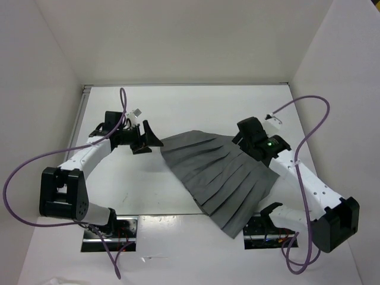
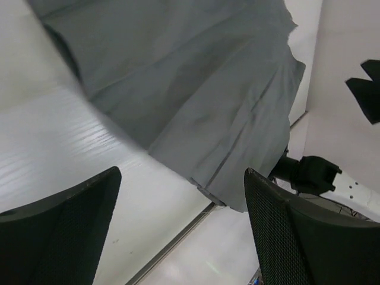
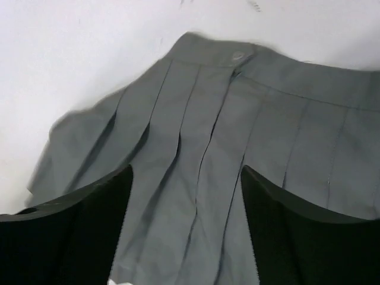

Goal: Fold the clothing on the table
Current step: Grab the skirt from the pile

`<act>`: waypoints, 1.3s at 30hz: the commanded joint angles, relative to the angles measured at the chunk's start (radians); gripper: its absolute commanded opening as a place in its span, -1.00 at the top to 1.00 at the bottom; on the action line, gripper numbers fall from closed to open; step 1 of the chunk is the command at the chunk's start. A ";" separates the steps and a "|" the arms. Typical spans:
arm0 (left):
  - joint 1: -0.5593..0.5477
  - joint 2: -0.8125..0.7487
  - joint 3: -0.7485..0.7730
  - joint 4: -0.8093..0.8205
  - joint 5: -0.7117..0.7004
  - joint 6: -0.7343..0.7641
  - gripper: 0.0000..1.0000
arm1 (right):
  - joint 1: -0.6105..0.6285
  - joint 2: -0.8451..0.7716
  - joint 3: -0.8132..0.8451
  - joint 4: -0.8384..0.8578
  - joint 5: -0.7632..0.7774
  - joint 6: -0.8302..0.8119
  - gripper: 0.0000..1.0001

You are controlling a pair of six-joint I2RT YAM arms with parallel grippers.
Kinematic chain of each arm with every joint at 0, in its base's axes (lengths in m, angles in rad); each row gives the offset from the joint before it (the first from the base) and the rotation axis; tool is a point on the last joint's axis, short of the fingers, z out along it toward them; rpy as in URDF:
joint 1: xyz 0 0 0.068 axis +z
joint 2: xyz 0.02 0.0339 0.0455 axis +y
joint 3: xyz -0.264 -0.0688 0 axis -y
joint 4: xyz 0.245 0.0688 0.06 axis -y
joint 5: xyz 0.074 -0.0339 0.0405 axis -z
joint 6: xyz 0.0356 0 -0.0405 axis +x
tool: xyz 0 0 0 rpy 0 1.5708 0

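Note:
The clothing (image 1: 221,175), a dark grey pleated skirt, lies spread flat on the white table (image 1: 184,107), its hem reaching toward the near edge. My left gripper (image 1: 152,141) is open just beside the skirt's left corner, holding nothing. In the left wrist view the left gripper (image 2: 181,178) hangs over bare table (image 2: 53,136), with the skirt (image 2: 196,89) just beyond the fingers. My right gripper (image 1: 239,139) is open over the skirt's right upper edge. In the right wrist view the right gripper (image 3: 185,172) hovers above the pleats (image 3: 219,142), and the waistband button (image 3: 237,57) lies ahead of it.
White walls (image 1: 53,65) bound the table on the left, back and right. Purple cables (image 1: 24,166) loop off both arms. The arm bases and their metal mounting plates (image 1: 110,234) stand at the near edge. The right arm's base (image 2: 309,175) shows past the skirt's hem.

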 commanded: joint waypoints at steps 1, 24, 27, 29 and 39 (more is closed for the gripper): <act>-0.046 -0.012 0.068 0.043 0.057 0.015 -0.82 | -0.114 -0.069 -0.042 -0.006 0.031 0.190 -0.51; -0.055 -0.025 0.088 0.003 0.000 0.042 -0.80 | -0.413 0.400 -0.023 0.343 -0.254 -0.009 -0.30; -0.055 -0.012 0.088 0.003 0.013 0.042 -0.80 | -0.423 0.434 -0.023 0.364 -0.293 -0.018 -0.23; -0.055 -0.012 0.088 0.003 0.013 0.042 -0.80 | -0.423 0.445 -0.032 0.376 -0.314 -0.029 0.08; -0.025 -0.012 0.097 -0.016 -0.029 0.051 -0.80 | -0.259 0.256 0.188 0.379 -0.353 -0.196 1.00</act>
